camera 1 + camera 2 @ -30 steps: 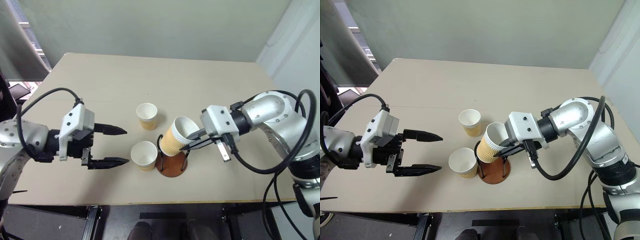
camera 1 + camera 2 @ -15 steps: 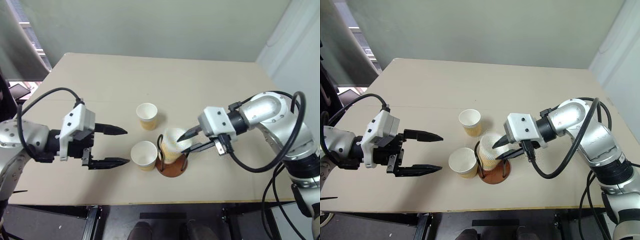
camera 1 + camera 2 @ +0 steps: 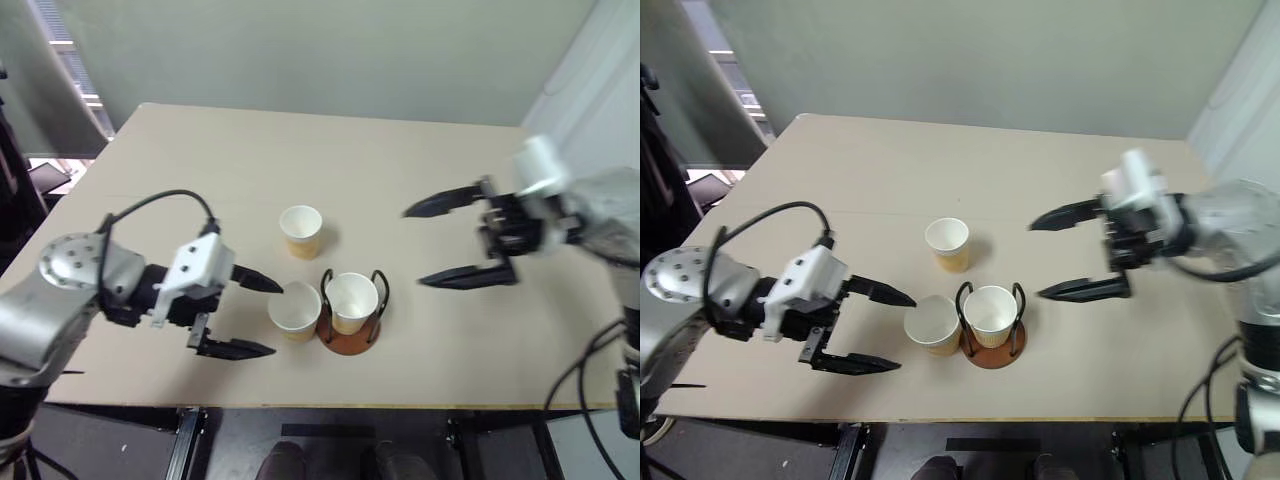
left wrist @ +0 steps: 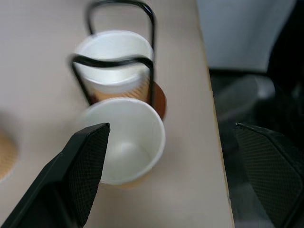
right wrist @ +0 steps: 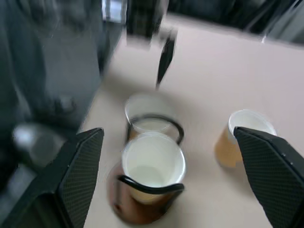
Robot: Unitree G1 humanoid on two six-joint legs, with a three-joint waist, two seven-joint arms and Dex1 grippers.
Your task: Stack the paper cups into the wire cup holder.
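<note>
One paper cup (image 3: 351,300) stands upright inside the wire cup holder (image 3: 347,343), between its black loops. A second cup (image 3: 297,310) stands on the table against the holder's left side. The third cup (image 3: 301,231) stands alone farther back. My left gripper (image 3: 277,320) is open and empty, its fingertips at the left side of the second cup (image 4: 121,142). The right gripper (image 3: 412,249) is open and empty, lifted above the table to the right of the holder. In the right wrist view the filled holder (image 5: 142,209) lies ahead of it.
The beige table (image 3: 200,150) carries just the cups and holder, with wide bare room at the back and right. Its near edge (image 3: 330,405) runs a short way in front of the holder. A grey wall stands behind.
The right gripper opened and let go of the tilted cup, which now stands upright in the holder, then drew away right and up. My left gripper moved in toward the cup beside the holder.
</note>
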